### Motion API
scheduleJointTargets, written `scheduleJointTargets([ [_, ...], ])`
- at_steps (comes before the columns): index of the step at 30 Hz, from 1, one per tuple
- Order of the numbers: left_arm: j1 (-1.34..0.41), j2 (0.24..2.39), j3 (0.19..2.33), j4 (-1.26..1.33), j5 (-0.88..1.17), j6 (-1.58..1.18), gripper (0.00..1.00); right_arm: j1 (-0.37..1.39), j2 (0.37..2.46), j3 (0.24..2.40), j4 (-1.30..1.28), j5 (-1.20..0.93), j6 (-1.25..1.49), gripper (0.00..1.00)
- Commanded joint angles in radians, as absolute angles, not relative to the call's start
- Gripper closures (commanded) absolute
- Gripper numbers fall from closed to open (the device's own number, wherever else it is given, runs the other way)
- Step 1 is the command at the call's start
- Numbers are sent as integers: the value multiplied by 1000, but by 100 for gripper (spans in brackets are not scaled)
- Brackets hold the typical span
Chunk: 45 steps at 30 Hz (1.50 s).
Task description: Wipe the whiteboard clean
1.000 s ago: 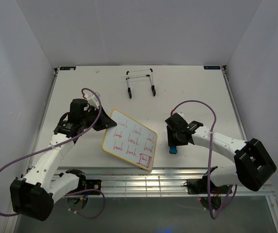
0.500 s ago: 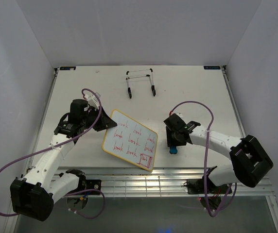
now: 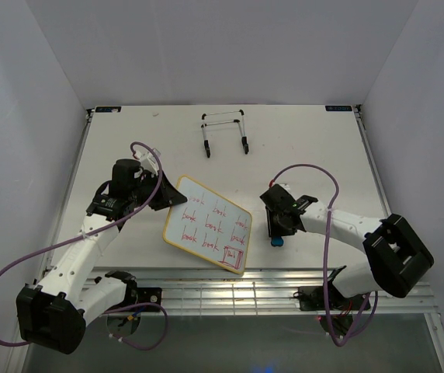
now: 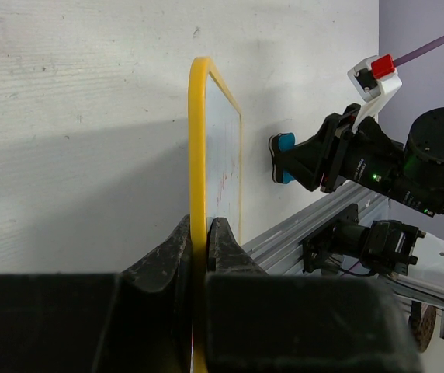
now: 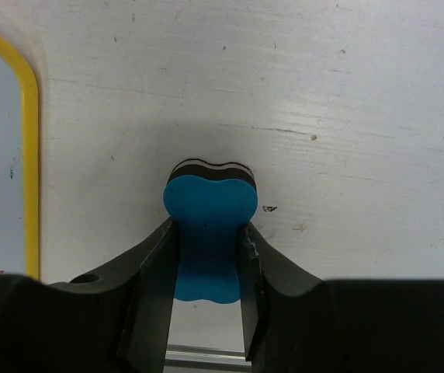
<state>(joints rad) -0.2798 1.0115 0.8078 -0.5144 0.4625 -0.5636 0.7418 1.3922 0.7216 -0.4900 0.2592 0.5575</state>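
The whiteboard (image 3: 206, 224), yellow-framed with rows of red writing, lies tilted near the table's front. My left gripper (image 3: 168, 199) is shut on its upper left edge; in the left wrist view the frame (image 4: 199, 148) runs edge-on between the fingers (image 4: 169, 256). The blue bone-shaped eraser (image 3: 276, 238) lies on the table right of the board. My right gripper (image 3: 278, 225) is shut on the eraser's narrow waist (image 5: 209, 225), the eraser resting on the table. The board's right edge (image 5: 29, 148) shows at the left of the right wrist view.
A black-and-white wire easel stand (image 3: 223, 132) stands at the back middle. A metal rail (image 3: 268, 284) runs along the table's front edge, just in front of the eraser. White walls enclose the table on three sides.
My right arm has shifted slightly left and its fingers have closed in on the eraser. The left arm and board have not moved.
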Motion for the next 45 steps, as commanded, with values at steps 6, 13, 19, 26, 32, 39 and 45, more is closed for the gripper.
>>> scheduleJointTargets([
  [6, -285, 1009, 752, -571, 353, -449, 100, 770, 1257, 770, -464, 224, 543, 69],
  [13, -285, 994, 733, -554, 380, -454, 100, 802, 1147, 816, -171, -47, 494, 68],
  [19, -285, 966, 706, -532, 396, -456, 100, 890, 1305, 997, -63, -71, 463, 70],
  [26, -285, 913, 692, -506, 426, -448, 100, 992, 1560, 1299, -158, 37, 428, 71],
  [32, -285, 891, 689, -502, 422, -449, 100, 1049, 1640, 1385, -215, 104, 495, 71],
  [39, -285, 870, 681, -488, 422, -451, 100, 1080, 1672, 1327, -210, 144, 571, 72],
  [45, -285, 865, 677, -485, 420, -453, 100, 1083, 1649, 1212, -173, 176, 601, 72],
])
